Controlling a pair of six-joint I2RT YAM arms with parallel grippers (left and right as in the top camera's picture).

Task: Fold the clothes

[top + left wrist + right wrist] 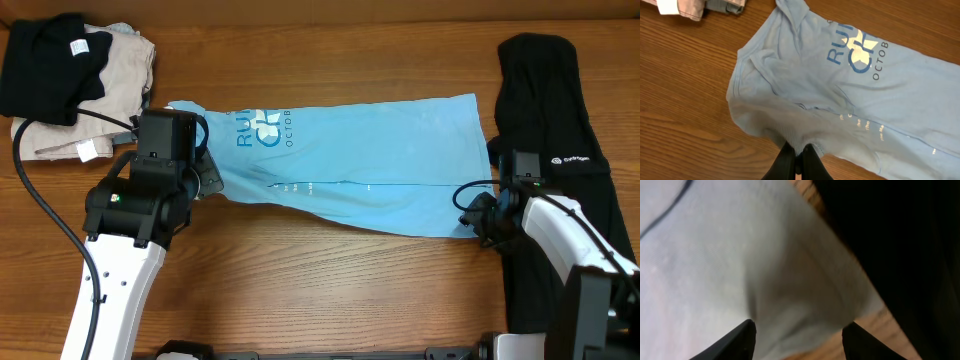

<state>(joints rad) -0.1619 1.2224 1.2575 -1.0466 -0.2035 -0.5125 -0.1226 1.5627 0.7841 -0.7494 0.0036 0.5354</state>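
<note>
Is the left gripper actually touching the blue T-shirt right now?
Touching. The left wrist view shows the left gripper closed on a bunched edge of the light blue T-shirt, with the fabric pinched between its fingers.

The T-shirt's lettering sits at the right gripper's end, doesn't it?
No. The lettering sits at the left gripper end of the T-shirt; the right gripper is at the plain end. The overhead view shows it.
</note>
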